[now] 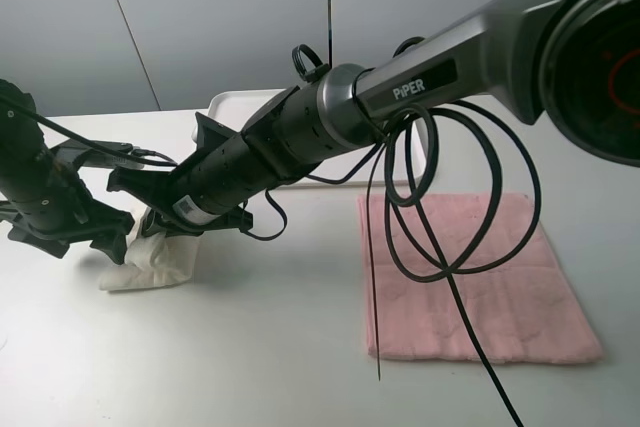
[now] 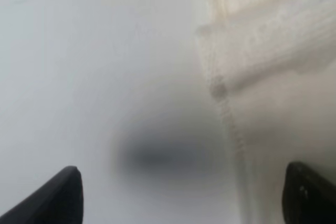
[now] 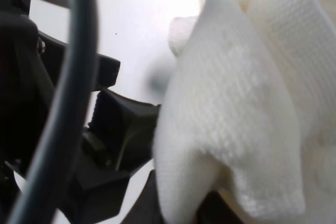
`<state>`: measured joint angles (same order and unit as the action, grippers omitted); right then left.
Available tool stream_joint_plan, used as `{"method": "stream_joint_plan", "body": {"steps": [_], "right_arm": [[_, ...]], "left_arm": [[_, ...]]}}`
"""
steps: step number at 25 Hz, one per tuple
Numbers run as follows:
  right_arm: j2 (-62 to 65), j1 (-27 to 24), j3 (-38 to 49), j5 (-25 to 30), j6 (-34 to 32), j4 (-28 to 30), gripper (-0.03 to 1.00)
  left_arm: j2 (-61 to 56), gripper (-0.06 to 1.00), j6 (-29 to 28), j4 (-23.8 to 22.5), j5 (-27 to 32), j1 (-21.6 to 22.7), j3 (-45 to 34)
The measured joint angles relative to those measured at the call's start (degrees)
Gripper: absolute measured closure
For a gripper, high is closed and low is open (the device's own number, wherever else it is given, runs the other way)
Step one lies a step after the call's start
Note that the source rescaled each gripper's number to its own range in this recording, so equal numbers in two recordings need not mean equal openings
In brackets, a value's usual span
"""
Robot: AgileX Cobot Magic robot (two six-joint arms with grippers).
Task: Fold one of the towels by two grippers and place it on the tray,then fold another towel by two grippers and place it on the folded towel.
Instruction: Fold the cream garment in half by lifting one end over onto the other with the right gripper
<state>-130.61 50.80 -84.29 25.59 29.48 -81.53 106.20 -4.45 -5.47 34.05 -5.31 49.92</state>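
The lettering "PiPER" (image 1: 423,86) was printed in white on a dark panel on the grey link of the right arm (image 1: 470,47), as seen in the exterior high view. It read along the link's length. A small white sticker (image 1: 187,208) was fixed to the black section of the same arm, nearer the wrist; its print was too small to read. No legible text, numbers or signs appeared in either wrist view.
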Motion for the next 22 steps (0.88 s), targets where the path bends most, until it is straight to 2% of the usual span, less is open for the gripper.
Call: {"method": "stream_joint_plan", "body": {"steps": [7, 13, 22], "right_arm": [[0.0, 0.0, 0.0, 0.1, 0.0, 0.09, 0.92], [0.0, 0.0, 0.0, 0.47, 0.0, 0.48, 0.92], [0.0, 0.0, 0.0, 1.16, 0.45, 0.83, 0.9]], "left_arm": [[-3.21, -0.04, 0.91, 0.6, 0.78, 0.0, 0.0], [-3.84, -0.04, 5.11, 5.47, 5.34, 0.0, 3.66], [-3.84, -0.04, 7.39, 5.78, 13.91, 0.0, 11.16]]}}
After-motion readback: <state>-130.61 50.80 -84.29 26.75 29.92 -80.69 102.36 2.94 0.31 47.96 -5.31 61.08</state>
